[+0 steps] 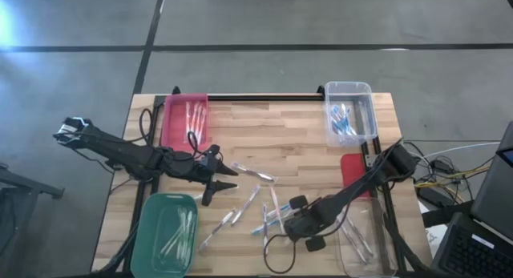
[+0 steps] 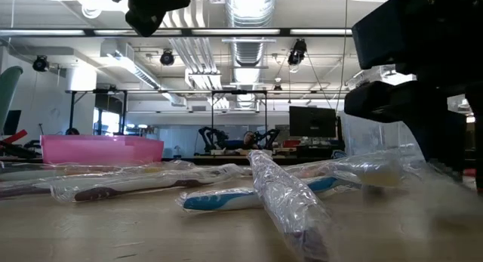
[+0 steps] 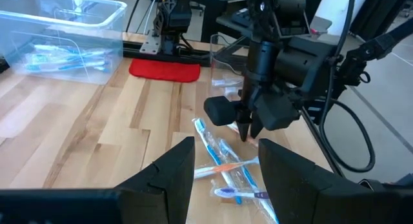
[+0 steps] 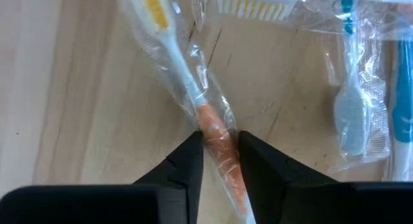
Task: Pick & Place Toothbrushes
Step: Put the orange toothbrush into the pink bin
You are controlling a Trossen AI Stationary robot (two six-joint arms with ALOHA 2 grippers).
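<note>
Right gripper (image 4: 219, 150) is down on the wooden slat table (image 1: 296, 138), at the near-centre heap of loose toothbrushes. Its two dark fingers (image 4: 187, 162) stand narrow, one on each side of an orange-handled toothbrush in a clear plastic wrapper (image 4: 216, 146), pressing the wrapper; the brush lies flat on the wood, yellow-bristled head pointing away from the wrist.

Left gripper (image 1: 218, 180) hangs above the table left of centre, fingers (image 3: 171, 166) part open, nothing between them. It points toward the right arm.

Wrapped toothbrushes (image 1: 255, 199), pale with blue, purple and clear accents, lie scattered across the table middle, several crossing each other just beside the right gripper. In the low view one blue-handled brush (image 2: 226, 199) lies under a crumpled wrapper.

Bins: pink rectangular plastic bin (image 1: 175, 122) at far left with a few brushes in it; green rectangular bin (image 1: 152, 230) near left, pale brushes inside; clear plastic bin (image 1: 369, 98) far right holding blue ones; second clear bin (image 1: 377, 258) near right, contents hard to tell. Red flat pad (image 1: 349, 167) lies between the two clear bins, partly under the right arm
</note>
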